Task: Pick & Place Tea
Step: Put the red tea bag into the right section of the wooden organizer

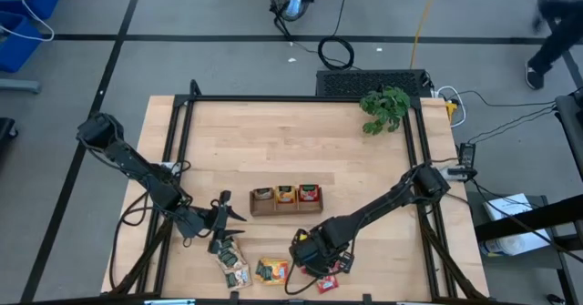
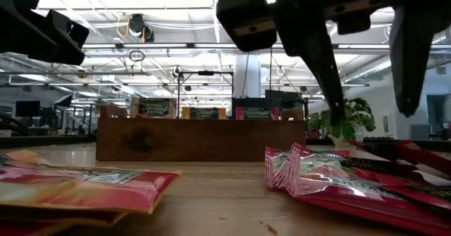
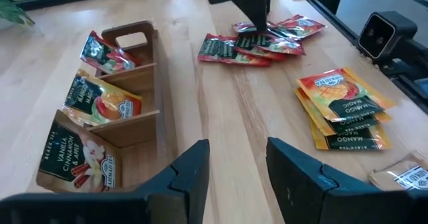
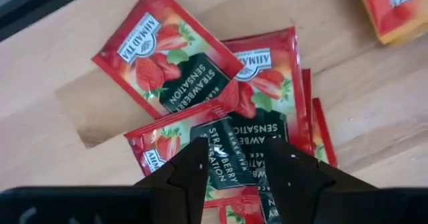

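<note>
**Right gripper low over the strawberry sachets**

The right gripper hung over the pile of red strawberry sachets at about 5 o'clock on the worktop. Its fingers stood parted with a gap between them, the tips just above the topmost red sachet; the pictures showed nothing clamped between them. In the low view the two dark fingers came down over the same red heap, one tip close to it.

The left gripper waited at about 7 o'clock, its fingers apart and empty, pointing toward the brown tray.

The tray lay near the worktop's centre, toward 6 o'clock. Each of its three compartments held one sachet standing up: a vanilla cinnamon one, a mango one and a strawberry one.

A stack of orange mango sachets lay between the two grippers at 6 o'clock, and pale sachets lay just below the left gripper.

A leafy plant stood at about 1 o'clock.
</note>
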